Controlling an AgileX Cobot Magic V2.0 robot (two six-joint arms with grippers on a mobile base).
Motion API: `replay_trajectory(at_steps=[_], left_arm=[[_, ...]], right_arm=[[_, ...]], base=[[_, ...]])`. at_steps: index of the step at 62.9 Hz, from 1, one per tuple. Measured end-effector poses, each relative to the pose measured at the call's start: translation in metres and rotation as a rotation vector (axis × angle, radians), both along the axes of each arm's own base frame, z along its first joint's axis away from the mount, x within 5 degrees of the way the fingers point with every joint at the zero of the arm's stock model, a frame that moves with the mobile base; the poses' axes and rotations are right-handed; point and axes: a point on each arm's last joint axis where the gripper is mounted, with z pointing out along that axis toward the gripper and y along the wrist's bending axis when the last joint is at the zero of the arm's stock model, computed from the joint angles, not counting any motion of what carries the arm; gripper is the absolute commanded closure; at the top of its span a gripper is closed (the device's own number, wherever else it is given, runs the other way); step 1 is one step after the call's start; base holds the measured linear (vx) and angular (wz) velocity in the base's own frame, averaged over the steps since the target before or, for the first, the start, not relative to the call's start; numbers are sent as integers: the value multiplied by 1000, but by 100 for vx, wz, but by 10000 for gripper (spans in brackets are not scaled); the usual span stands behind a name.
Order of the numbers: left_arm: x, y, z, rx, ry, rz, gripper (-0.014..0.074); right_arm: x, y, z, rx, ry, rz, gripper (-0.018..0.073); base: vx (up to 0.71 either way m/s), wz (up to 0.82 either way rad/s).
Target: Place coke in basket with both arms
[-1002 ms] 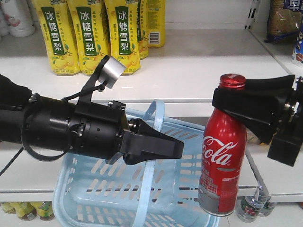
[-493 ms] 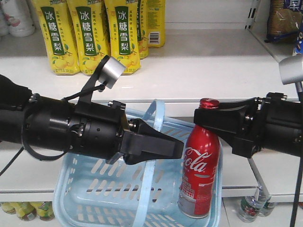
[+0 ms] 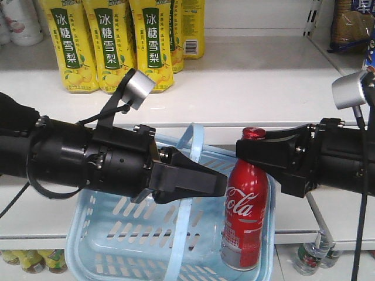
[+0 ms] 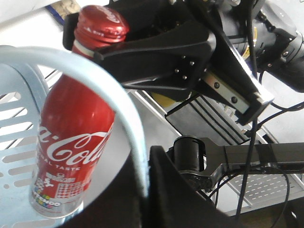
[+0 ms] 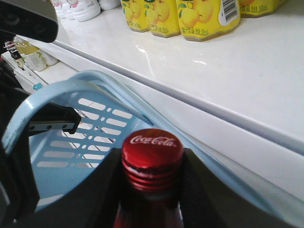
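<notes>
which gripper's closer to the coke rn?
Right. The right gripper is clamped on the coke at its neck, just under the cap. The left gripper sits beside the bottle, apart from it, at the basket handle.

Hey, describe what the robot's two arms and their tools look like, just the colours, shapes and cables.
Both arms are thick black cylinders. The left arm ends in a black wedge-shaped left tool; a bracket on top carries a round silver disc, and a thin black cable loops under the arm. The right arm ends in a similar black right tool, with its own silver disc and black cables hanging alongside.
</notes>
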Motion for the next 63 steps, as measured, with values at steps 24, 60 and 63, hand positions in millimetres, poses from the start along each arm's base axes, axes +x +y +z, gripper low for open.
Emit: replay_trajectory(at_steps=[24,60,63], left_arm=[[0,0,-8,41,8,-8,603],[1,0,-8,34,11,-2,603],[1,0,-8,34,12,-4,603]], right_arm=[[5,-4,3,9,-18,-86,7],[-85,-31,20,22,-270,-260,564],[-91,-33,3,13,-247,-273,564]], base=[[0,0],[0,0],[0,0]])
